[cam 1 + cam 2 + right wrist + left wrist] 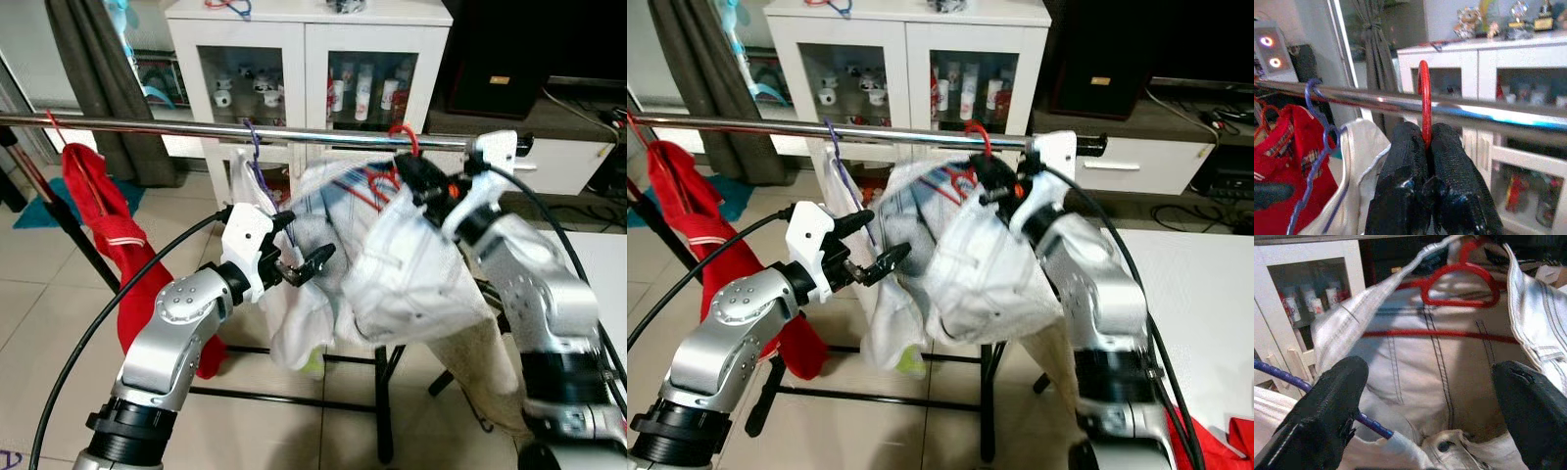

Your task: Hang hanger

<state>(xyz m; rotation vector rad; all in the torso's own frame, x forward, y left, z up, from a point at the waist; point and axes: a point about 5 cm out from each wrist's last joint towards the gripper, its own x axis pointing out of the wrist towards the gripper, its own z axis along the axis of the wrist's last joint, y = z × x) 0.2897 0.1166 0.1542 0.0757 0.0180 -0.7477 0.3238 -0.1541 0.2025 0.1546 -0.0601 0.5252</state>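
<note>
left gripper (299, 262) is nearest, its fingers spread wide and empty, held just in front of the white garment (411, 264) and beside a purple hanger (257, 166) that carries another white cloth. right gripper (1422, 161) is pinched tight on the neck of the red hanger (1423, 98), directly below the hook. the hook curves up near the metal rail (196, 127); from the right wrist view it is not yet seated on the rail. the hanger is held up by the right gripper, with the rail running left to right across the robot's front, and the garment drapes below the right gripper. the right arm is the nearer arm to the hook. judgement: the hang is not yet complete, needing the hook set on the rail before a release. a red garment (103, 225) hangs at the left end of the rail. behind stands a white cabinet (304, 49) with glass doors, holding bottles and small figurines on its shelves.
</note>
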